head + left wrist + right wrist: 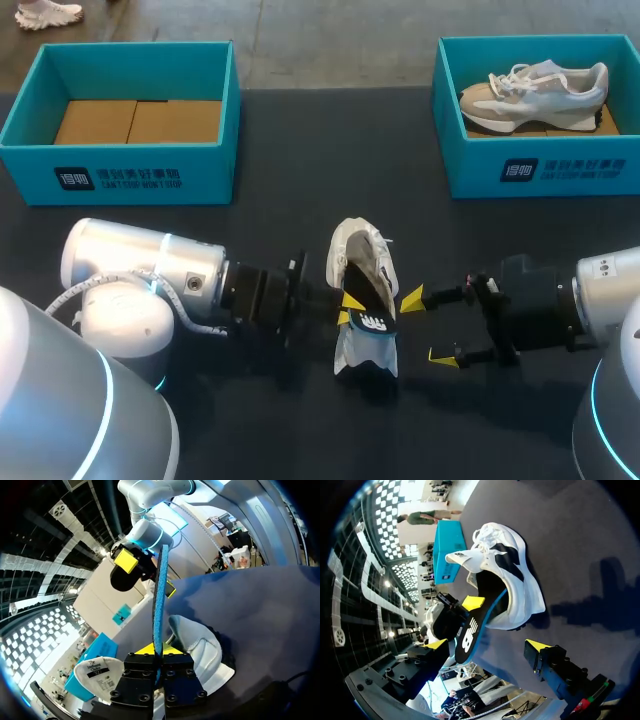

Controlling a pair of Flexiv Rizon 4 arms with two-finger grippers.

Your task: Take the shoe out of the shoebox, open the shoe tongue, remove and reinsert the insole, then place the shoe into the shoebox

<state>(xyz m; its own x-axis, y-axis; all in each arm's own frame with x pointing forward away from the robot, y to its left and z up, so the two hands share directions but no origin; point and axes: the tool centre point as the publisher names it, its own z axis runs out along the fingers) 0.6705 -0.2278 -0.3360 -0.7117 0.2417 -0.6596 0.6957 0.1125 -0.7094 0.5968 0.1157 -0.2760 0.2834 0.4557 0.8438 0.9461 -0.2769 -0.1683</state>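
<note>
A white shoe (360,258) stands upright in the middle of the dark table. Its black insole (372,325), blue underneath, sticks out of the shoe's opening towards me. My left gripper (348,308) is shut on the insole's edge, beside the shoe. In the left wrist view the insole (160,600) stands edge-on between the left gripper (160,651) fingers, with the shoe (202,647) below. My right gripper (430,327) stands open just right of the insole, apart from it. From the right wrist, the insole (470,630) and the shoe (512,575) lie ahead of the open right gripper (486,645).
A teal shoebox (135,175) at the back left holds only brown cardboard. A second teal shoebox (540,170) at the back right holds another pale shoe (535,92). Bare tabletop lies between the boxes and the arms.
</note>
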